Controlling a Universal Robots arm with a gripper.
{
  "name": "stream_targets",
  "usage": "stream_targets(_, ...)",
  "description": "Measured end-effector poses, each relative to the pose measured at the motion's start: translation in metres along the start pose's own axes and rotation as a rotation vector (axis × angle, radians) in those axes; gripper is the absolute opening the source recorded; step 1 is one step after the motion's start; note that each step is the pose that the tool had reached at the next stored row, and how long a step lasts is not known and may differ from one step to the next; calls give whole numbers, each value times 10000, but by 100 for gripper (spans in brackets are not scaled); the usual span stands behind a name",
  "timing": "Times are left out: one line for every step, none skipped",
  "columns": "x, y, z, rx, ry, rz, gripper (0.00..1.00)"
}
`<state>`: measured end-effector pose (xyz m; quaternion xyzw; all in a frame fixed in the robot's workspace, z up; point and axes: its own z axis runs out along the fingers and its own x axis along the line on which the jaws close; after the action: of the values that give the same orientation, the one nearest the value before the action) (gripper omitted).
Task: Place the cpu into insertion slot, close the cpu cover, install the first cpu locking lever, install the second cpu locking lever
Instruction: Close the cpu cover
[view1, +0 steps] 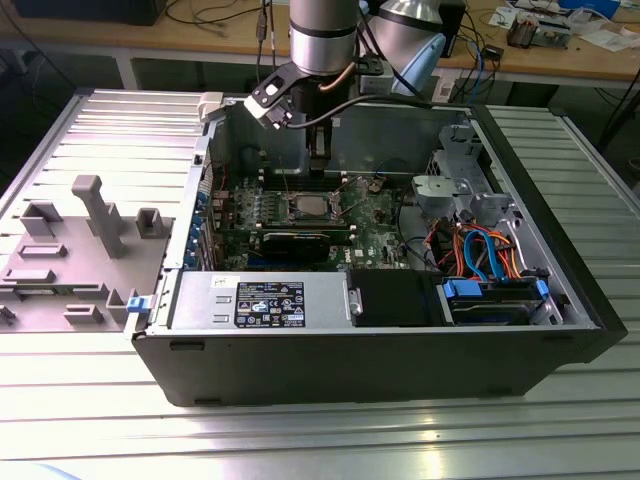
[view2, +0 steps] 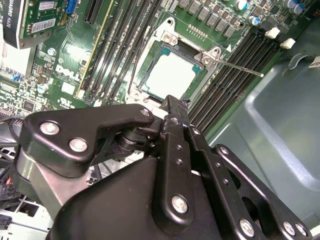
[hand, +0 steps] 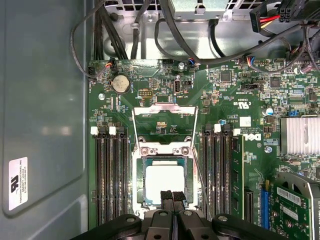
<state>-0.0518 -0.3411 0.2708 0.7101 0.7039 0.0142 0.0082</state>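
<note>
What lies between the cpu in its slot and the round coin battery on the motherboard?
In the first wrist view, the cpu cover, swung open, lies between the cpu and the coin battery.

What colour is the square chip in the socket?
Plain silver-grey, with a bright sheen; the cpu shows best in the first wrist view.

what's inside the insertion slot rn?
The cpu lies in the insertion slot, silver top showing. The cpu cover stands open, off it. The gripper hides one edge of the chip, and whatever is under the chip is covered.
</note>
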Motion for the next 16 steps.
stream_targets(0,0,0,1,-1,0,11)
stream_targets(0,0,0,0,-2,0,11)
stream_targets(0,0,0,0,-1,1,11)
stream_targets(0,1,0,0,-1,2,11)
stream_targets(0,2,0,0,-3,1,11)
stream_targets(0,6,0,0,-4,-1,11)
stream_targets(0,10,0,0,-5,-1,11)
stream_targets(1,23,1,17,-8,0,11)
stream_targets(2,35,1,61,-10,1,11)
stream_targets(2,42,1,71,-12,1,11)
stream_targets(2,49,1,73,-12,0,11)
stream_targets(3,57,2,74,-12,1,11)
stream_targets(3,66,2,75,-13,1,11)
stream_targets(5,81,2,76,-12,0,11)
stream_targets(6,89,3,75,-11,1,11)
stream_targets(7,98,3,76,-12,0,11)
